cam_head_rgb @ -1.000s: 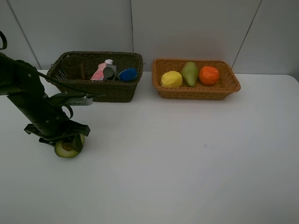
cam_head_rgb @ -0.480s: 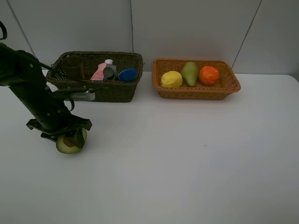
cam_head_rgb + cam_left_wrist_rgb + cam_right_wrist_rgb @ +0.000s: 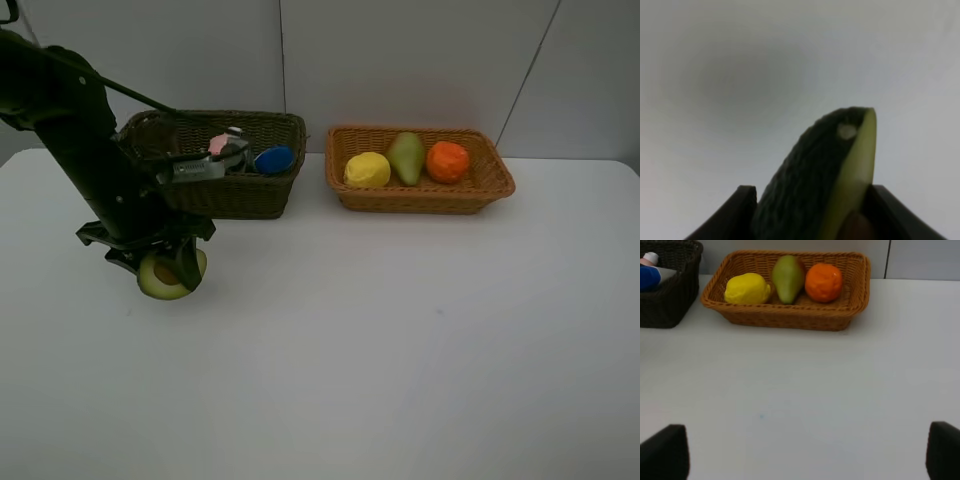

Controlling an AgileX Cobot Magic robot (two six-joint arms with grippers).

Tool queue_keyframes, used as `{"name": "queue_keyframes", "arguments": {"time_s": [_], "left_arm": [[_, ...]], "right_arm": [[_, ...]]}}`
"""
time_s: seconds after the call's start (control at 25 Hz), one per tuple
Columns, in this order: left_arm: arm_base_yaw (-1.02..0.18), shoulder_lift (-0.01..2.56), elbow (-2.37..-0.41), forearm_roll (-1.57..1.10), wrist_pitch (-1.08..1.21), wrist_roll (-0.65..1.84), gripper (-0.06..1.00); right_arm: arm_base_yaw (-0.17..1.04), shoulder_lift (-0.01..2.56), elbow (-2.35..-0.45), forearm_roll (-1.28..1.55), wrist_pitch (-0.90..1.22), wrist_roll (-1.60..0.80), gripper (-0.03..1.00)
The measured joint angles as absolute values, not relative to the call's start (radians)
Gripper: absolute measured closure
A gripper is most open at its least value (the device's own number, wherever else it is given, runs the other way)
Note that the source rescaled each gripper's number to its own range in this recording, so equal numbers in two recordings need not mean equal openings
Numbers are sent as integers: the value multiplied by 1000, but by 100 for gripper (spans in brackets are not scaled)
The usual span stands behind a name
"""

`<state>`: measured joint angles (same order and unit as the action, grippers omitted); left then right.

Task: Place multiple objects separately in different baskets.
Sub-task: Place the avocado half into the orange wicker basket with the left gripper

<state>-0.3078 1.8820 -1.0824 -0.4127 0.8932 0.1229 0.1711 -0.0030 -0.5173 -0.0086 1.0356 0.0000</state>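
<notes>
One avocado half hangs clear of the white table at the left of the high view, pinched in the left gripper. The left wrist view alone shows its dark pebbled skin, a pale spot and the green cut edge between the two fingers.

Two baskets stand at the top: the dark basket and the orange-tan basket with three fruits, a lemon, a pear and an orange. The right gripper, only in its wrist view, gapes wide and empty. No writing is legible.
</notes>
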Motion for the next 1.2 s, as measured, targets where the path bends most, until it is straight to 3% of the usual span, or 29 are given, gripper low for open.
{"name": "queue_keyframes", "arguments": {"time_s": [0.48,0.88,1.2], "left_arm": [[-527,1908,-1433,-312,899,10,34],[-616,2089,-1769,-304,925,8,34],[-621,2259,-2041,-304,910,10,34]], "right_arm": [[171,-3,-517,-9,1036,0,-3],[171,-3,-517,-9,1036,0,-3],[171,-3,-517,-9,1036,0,-3]]}}
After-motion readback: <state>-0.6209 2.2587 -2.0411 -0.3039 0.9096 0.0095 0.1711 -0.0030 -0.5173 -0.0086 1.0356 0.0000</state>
